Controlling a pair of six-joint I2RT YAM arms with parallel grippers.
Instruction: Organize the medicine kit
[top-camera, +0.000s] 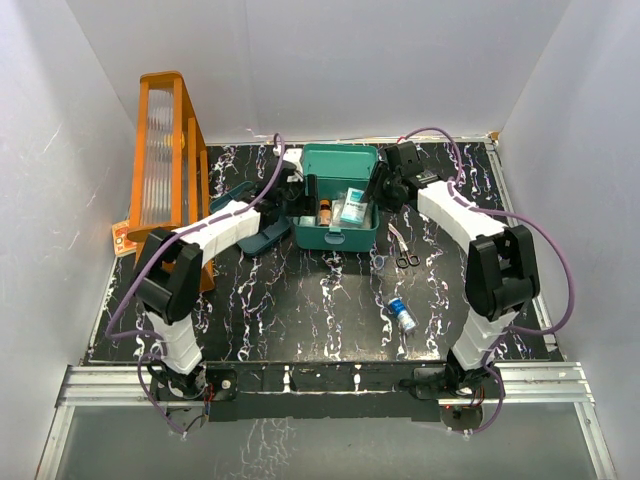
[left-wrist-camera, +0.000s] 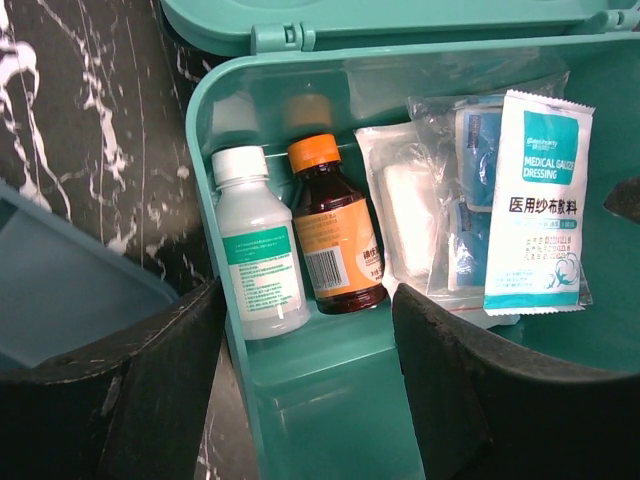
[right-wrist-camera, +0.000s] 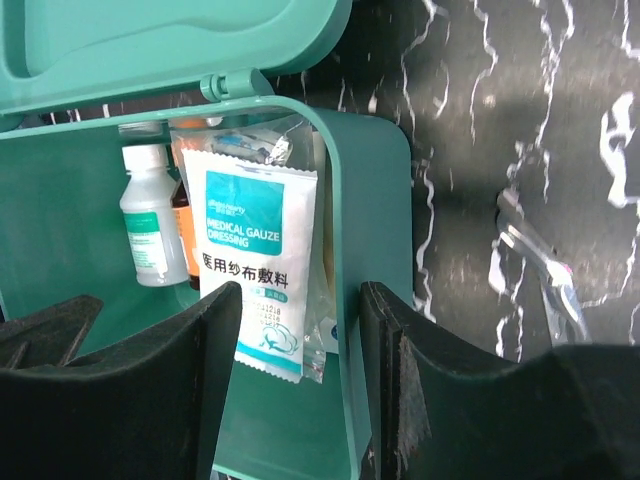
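The medicine kit (top-camera: 335, 238) is a teal box standing at the back middle of the table with its lid up. Inside it lie a white bottle (left-wrist-camera: 258, 255), an amber bottle with an orange cap (left-wrist-camera: 335, 235) and a gauze dressing packet (left-wrist-camera: 537, 205), with clear-wrapped pads beside it. My left gripper (top-camera: 298, 198) is open and straddles the kit's left wall (left-wrist-camera: 205, 130), one finger outside and one inside. My right gripper (top-camera: 385, 190) is open astride the right wall (right-wrist-camera: 345, 250), its outer finger (right-wrist-camera: 400, 360) close against the wall and the packet (right-wrist-camera: 255, 265) just ahead.
A tall orange rack (top-camera: 165, 150) stands at the back left. A dark blue-teal tray (top-camera: 262, 238) lies under my left arm. Right of the kit lie small scissors (top-camera: 407, 260), a round clear item (right-wrist-camera: 540, 265) and a small blue-and-white vial (top-camera: 402, 314).
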